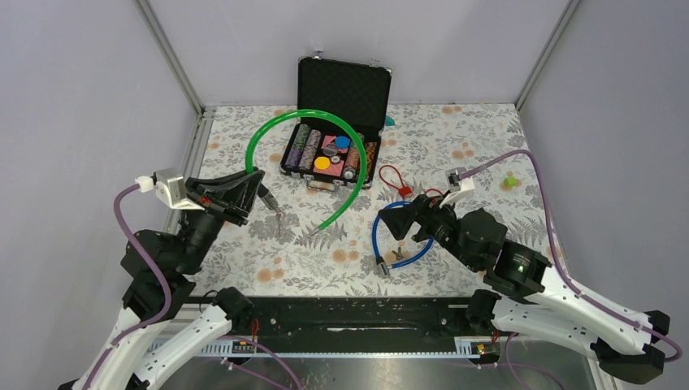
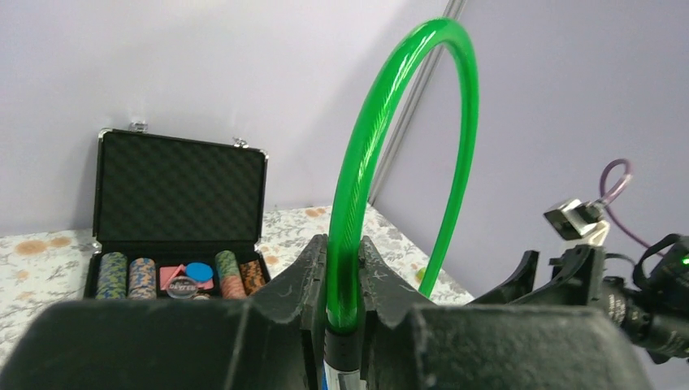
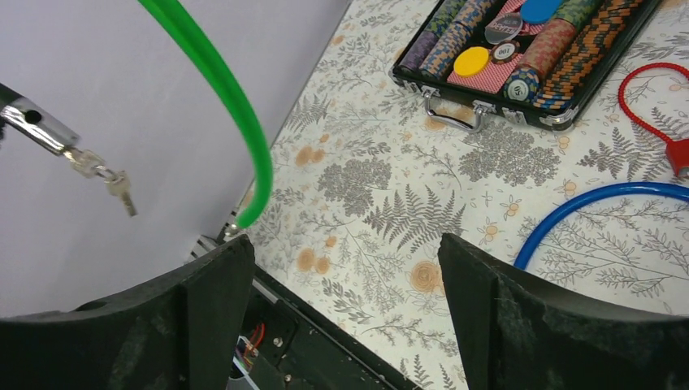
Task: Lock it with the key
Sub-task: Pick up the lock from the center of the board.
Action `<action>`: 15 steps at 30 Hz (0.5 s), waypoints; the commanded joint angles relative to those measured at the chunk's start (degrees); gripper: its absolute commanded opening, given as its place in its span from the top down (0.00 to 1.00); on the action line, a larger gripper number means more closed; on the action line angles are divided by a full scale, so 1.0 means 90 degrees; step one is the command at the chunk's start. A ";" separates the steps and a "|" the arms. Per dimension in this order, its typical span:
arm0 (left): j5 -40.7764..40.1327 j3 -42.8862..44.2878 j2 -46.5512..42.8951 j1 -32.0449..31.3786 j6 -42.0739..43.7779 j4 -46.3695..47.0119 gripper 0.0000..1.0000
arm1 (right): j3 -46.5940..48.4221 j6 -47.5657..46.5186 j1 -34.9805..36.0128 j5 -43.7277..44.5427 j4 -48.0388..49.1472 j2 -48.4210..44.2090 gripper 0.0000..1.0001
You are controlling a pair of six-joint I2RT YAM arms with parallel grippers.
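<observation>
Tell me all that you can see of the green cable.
Glossy, translucent green cable, bent in a tall arc. The left gripper is shut on one end, at a black collar; beyond it juts a metal barrel with a key dangling. The other end, metal-tipped, points down in mid-air, well above the table.

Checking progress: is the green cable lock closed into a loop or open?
Open. The green cable lock has one end gripped in the left claw; its other tip ends apart, unplugged.
</observation>
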 commanded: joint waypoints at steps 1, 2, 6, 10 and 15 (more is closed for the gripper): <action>0.0127 0.0403 0.0043 0.0021 -0.0458 0.1137 1.00 | 0.0028 -0.0446 0.0040 -0.0282 0.0321 0.0195 0.10; 0.0149 0.0415 0.0064 0.0020 -0.0494 0.1150 1.00 | 0.0051 -0.0431 0.0039 -0.0358 0.0399 0.0266 0.10; 0.0201 0.0456 0.0077 0.0021 -0.0622 0.1219 1.00 | 0.0135 -0.0335 0.0047 -0.0679 0.0825 0.0567 0.10; 0.0303 0.0455 0.0069 0.0020 -0.0804 0.1352 1.00 | 0.0139 -0.0292 0.0048 -0.1070 0.1384 0.0814 0.09; 0.0430 0.0444 0.0076 0.0020 -0.1003 0.1516 1.00 | 0.0160 -0.0155 0.0036 -0.1630 0.2067 0.1059 0.09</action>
